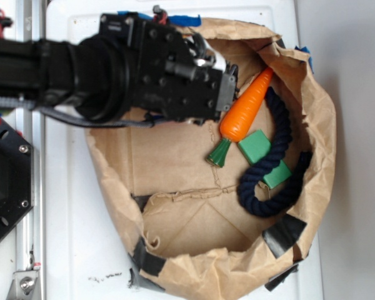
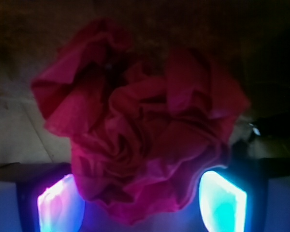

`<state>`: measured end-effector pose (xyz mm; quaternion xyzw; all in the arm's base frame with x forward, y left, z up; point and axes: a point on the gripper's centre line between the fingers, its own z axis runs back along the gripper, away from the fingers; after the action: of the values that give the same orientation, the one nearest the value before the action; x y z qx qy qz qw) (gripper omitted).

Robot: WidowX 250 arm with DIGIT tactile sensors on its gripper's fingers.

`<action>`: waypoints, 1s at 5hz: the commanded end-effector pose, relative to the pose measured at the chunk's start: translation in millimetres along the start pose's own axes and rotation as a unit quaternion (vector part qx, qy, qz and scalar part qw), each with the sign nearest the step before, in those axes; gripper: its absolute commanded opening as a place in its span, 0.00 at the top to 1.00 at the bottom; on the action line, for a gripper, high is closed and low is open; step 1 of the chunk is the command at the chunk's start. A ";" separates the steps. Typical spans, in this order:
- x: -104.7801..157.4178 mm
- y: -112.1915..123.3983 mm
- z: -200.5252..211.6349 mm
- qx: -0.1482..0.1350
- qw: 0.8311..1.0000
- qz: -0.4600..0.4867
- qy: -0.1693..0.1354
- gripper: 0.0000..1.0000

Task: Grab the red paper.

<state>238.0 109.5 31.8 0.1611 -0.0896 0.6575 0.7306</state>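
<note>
Exterior view: camera overhead, facing straight down, at mid range. Frame takes in whole brown paper bag (image 1: 175, 169), white table (image 1: 69, 250) around it, black arm (image 1: 112, 69) entering from left.

Wrist view: camera on arm, facing forward between two glowing fingers (image 2: 60, 203), very close range. Red paper (image 2: 140, 130) fills most of frame, soft focus, dim light; brown paper surface behind.

Shared part: bag interior near frame top, under arm head. Red paper seen only in wrist view; arm hides that spot in exterior view.

Carrot toy (image 1: 245, 107), green blocks (image 1: 255, 146) (rope (image 1: 272, 172) between)
</note>
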 end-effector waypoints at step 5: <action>33.2 -6.2 11.7 -0.030 0.999 0.009 0.008 1.00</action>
<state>251.1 125.1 36.7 0.1446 -0.0789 0.6483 0.7433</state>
